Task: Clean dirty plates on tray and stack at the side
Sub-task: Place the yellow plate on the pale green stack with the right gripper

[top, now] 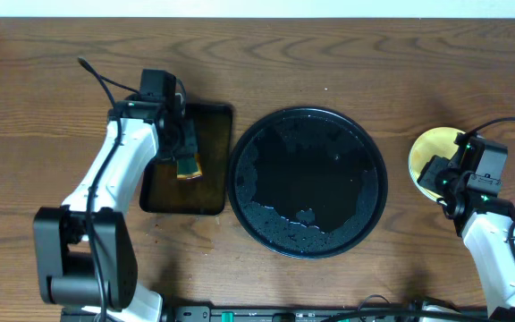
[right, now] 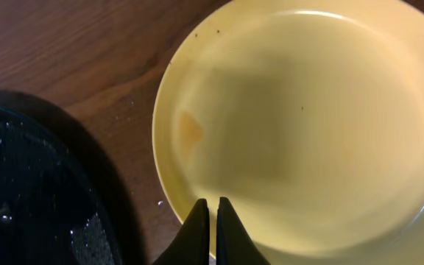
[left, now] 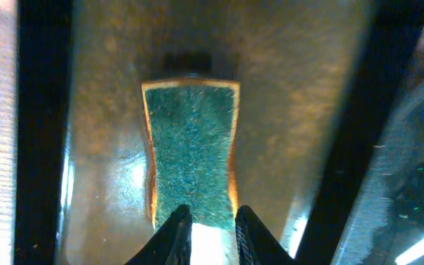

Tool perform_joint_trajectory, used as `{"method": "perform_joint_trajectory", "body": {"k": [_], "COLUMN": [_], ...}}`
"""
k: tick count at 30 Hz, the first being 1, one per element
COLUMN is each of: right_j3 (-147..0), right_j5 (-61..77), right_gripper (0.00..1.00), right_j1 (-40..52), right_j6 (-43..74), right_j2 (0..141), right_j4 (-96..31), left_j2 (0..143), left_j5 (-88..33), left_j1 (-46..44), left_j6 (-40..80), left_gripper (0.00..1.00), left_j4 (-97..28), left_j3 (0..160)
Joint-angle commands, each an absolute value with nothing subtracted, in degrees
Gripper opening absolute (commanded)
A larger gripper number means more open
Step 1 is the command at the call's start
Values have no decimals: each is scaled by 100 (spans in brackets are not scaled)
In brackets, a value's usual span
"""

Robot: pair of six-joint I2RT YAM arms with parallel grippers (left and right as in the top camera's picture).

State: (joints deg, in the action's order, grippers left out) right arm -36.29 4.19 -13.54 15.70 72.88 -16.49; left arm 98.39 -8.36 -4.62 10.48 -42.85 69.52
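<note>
L gripper: jaws part open, empty, above green sponge w/ orange edge, over dark rect. tray | R gripper: jaws shut tip to tip, above pale yellow round plate | plate on brown wood-grain tabletop, 3 o'clock of wet glossy black round tray

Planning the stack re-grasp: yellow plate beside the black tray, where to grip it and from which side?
Grip the rim of the yellow plate, one finger over, one under: it lies flat and shallow, so only the raised edge gives purchase. Probably come in at the near edge by the right gripper, clear of the black tray on its left.
</note>
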Motion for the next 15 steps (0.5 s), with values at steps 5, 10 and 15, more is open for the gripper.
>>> {"method": "perform_joint_trajectory", "body": {"k": [5,10,15], "right_j3": [-3686,-3686,-3686], "right_j5": [523,545,545], "right_gripper": [1,1,2], "right_j1": [-1308,-1308,-1308], "right_j6": [1551,1514,1514], "right_j2": [7286,7286,7286], "right_j4": [-1774,-1831,-1872], "left_j2": [10624,11135,11391], "left_j5": [-123,-80,-217], "left_j1": [-451,-342,-292], "left_j6": [1035,1070,1138], "left_gripper": [20,20,20], "left_j4": [-3988,-3830,-3822], "left_j3": [6755,6755,6757]}}
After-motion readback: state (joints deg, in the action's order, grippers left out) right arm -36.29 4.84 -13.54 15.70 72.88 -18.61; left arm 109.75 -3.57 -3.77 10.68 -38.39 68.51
